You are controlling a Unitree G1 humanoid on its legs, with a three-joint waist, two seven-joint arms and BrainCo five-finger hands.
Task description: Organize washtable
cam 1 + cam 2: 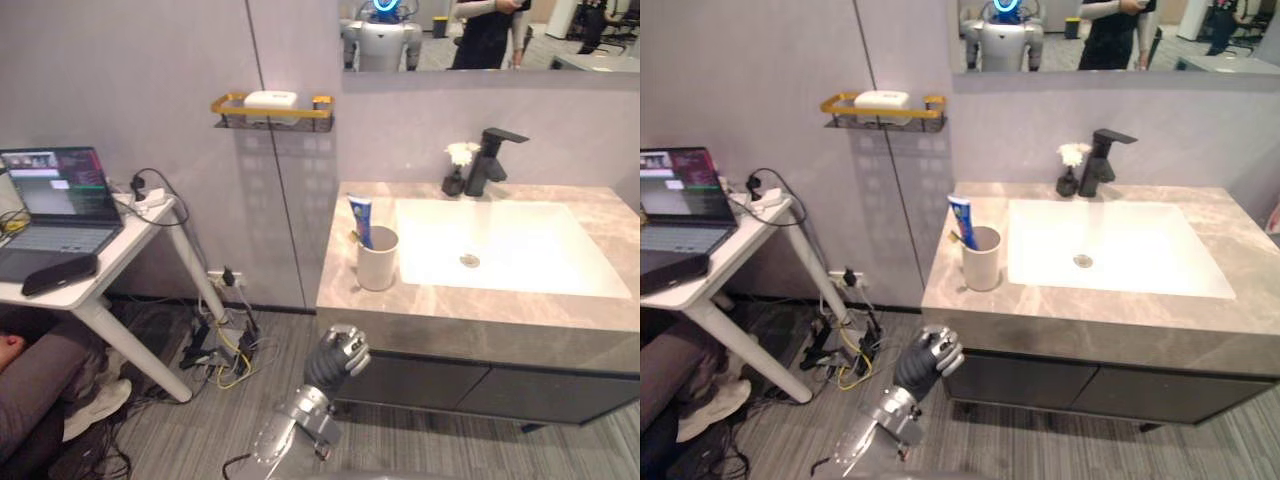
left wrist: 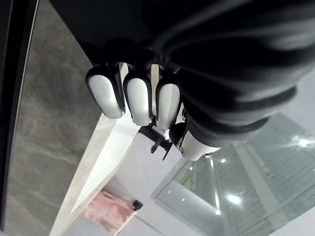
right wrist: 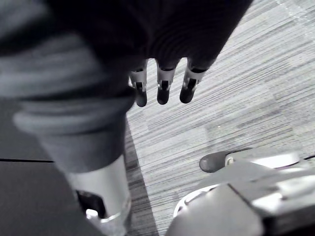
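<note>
A washroom corner set up inside an office or lab is shown: a stone-topped washtable (image 1: 560, 315) is fitted with a white basin (image 1: 500, 245) and a black tap (image 1: 490, 158), with a cup (image 1: 377, 265) holding a toothpaste tube (image 1: 361, 218), a mirror (image 1: 560, 45) above and a gold wall shelf (image 1: 272, 114) with soap (image 1: 270, 100). Just beside it, a white desk (image 1: 110, 265) with an open laptop (image 1: 55, 200) is seen, loose cables (image 1: 225, 350) are spread on the grey floor (image 1: 200, 430), and a standing person (image 1: 487, 30) is reflected in the mirror.

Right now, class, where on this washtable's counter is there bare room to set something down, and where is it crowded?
Bare: the counter strip between basin and front edge, and right of the basin. Crowded: the cup left of the basin; vase and tap behind it.
</note>
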